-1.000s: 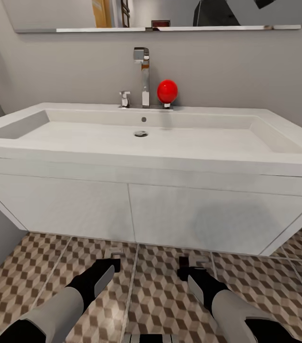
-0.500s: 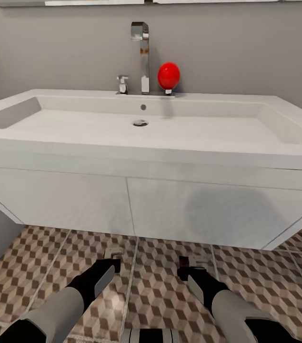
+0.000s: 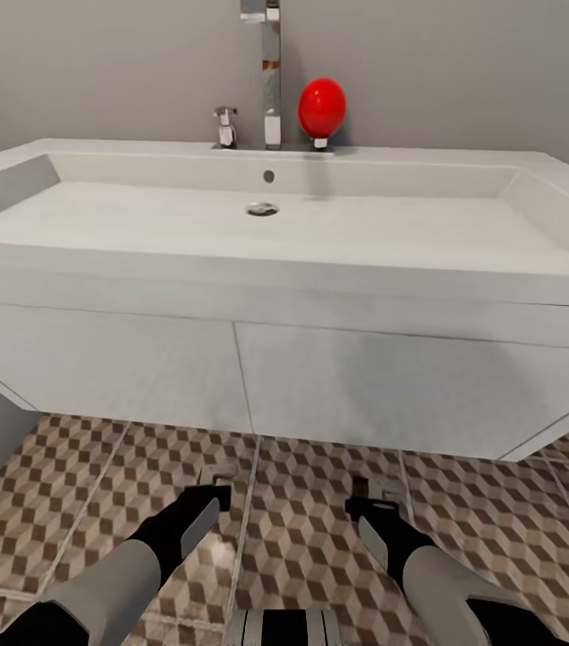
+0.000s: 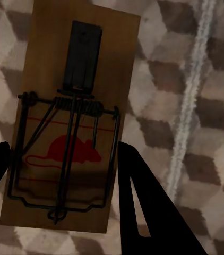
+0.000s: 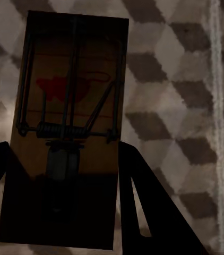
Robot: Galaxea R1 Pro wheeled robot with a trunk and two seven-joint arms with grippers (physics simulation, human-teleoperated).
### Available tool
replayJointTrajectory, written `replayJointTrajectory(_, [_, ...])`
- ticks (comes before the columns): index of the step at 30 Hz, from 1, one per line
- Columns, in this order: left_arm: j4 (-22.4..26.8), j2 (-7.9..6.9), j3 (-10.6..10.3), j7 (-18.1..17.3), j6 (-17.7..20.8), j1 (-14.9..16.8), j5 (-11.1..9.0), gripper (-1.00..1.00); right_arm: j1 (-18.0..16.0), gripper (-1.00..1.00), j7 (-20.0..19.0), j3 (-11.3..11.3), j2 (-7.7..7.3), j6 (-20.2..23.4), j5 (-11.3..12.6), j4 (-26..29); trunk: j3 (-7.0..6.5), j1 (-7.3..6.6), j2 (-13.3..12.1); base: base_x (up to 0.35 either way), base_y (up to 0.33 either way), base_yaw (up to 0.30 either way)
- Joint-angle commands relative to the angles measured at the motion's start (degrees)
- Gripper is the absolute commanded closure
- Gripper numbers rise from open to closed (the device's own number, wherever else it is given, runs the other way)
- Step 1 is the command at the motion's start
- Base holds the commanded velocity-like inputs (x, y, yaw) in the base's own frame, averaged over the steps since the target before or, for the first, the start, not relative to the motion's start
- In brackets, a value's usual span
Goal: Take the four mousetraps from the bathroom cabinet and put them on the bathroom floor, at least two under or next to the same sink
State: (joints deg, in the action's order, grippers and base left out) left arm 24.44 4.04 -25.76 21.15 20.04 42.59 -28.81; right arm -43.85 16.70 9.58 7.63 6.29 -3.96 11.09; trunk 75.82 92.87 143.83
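View has crept closer to the sink (image 3: 284,242) over the last second; my left gripper (image 4: 64,175) and right gripper (image 5: 64,175) each clamp a mousetrap (image 4: 72,117), (image 5: 69,122) low over the floor (image 3: 302,529) just before it, so drop-off looks near.

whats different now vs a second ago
The camera has come closer to the sink and tipped down: the mirror has left the picture and the tap is cut off. Both arms stay low over the floor, each tool still clamped on a mousetrap.
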Motion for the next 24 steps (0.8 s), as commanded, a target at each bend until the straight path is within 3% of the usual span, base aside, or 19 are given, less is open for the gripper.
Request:
replayJointTrajectory(1, [0.28, -0.08, -1.25, 0.55, 0.18, 0.06, -0.42, 1.0, 0.0, 1.0, 0.32, 0.79, 0.07, -0.01, -0.3, 0.08, 0.27, 0.01, 0.03, 0.0, 0.0, 0.0])
replayJointTrajectory(9, [0.26, -0.08, -4.85, 0.56, -0.08, 0.11, -0.45, 1.0, 0.0, 1.0, 0.28, 0.33, 0.18, -0.03, -0.87, 0.15, 2.04, 0.22, 0.14, 0.0, 0.0, 0.0])
replayJointTrajectory(24, [8.61, -0.09, -5.18, 0.6, 0.21, 0.15, -0.41, 1.0, -2.35, 1.0, -0.13, 0.02, 0.01, 0.47, -1.28, 0.73, 5.36, 0.6, 0.34, 0.0, 0.0, 0.0])
